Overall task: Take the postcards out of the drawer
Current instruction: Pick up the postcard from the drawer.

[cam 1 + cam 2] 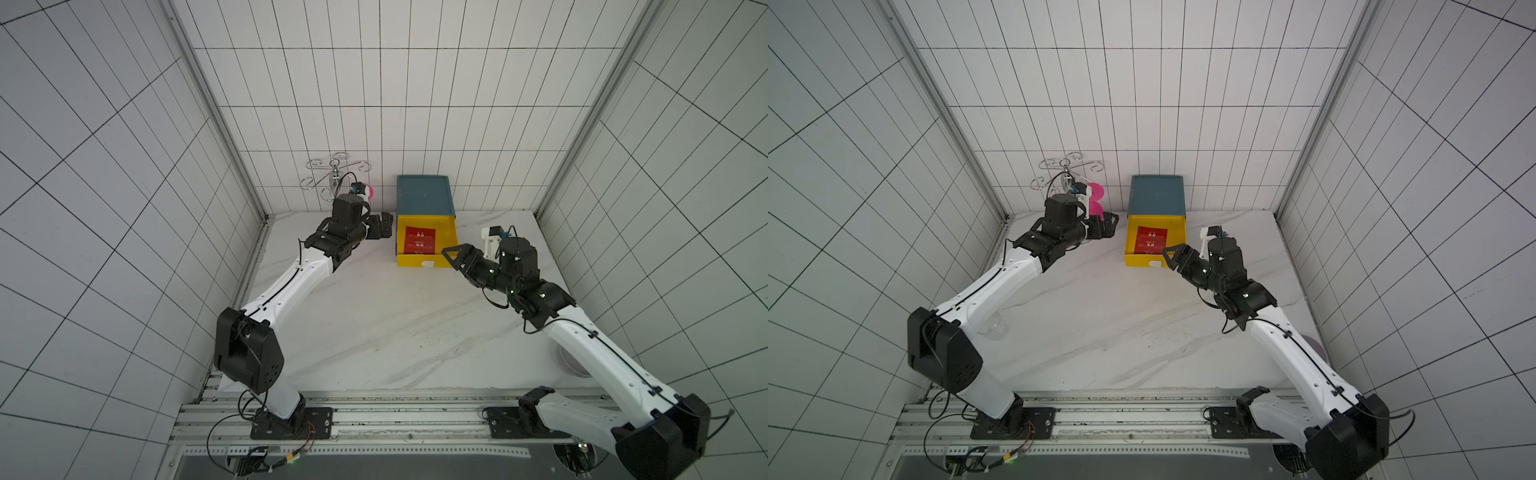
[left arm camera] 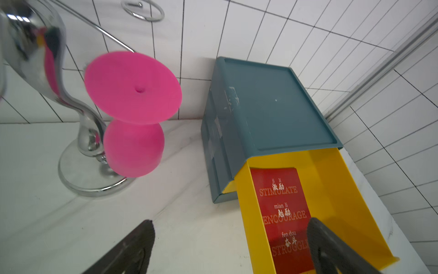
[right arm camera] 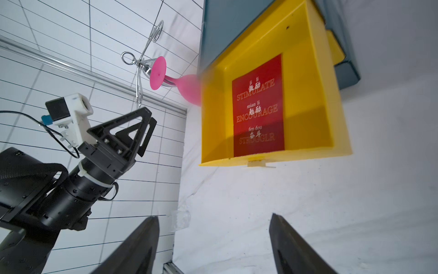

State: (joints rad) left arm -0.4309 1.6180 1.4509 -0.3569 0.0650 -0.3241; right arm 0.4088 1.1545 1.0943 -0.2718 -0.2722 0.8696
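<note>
**Inventory**

- Cabinet (image 1: 424, 197): one, blue-grey, set against the rear wall.
- Drawer (image 1: 446, 237): one, yellow, pulled forward out of the cabinet.
- Postcards (image 1: 419, 240): one red face is visible. It lies flat on the drawer floor, toward the side wall nearest the left gripper. The white print reads STIMULATE, ENCOURAGE and a third word, with Chinese characters.
- Left gripper (image 1: 386, 226): one. The jaws are spread wide with nothing between them. It hovers just beside the drawer, outside that same side wall.
- Right gripper (image 1: 451, 259): one. In the right wrist view the fingers (image 3: 142, 239) stand apart with only bare tabletop between them. It is near the drawer's front corner on the opposite side and is not touching it.
- Chrome rack (image 1: 334, 174): one, standing beyond the left gripper from the drawer.
- Pink goblet (image 2: 134, 147): one, hanging upside down on the rack.

**Limits of view**

- The number of cards under the top red face cannot be told.
- In the left wrist view a finger (image 2: 331, 249) covers the near end of the postcards (image 2: 282, 208). The third word is shadowed in the right wrist view.
- A clear glass (image 1: 994, 328) is partly hidden behind the left arm, well apart from the drawer.
- A pale round object (image 1: 571, 361) is mostly covered by the right arm, and its kind cannot be made out.
</note>
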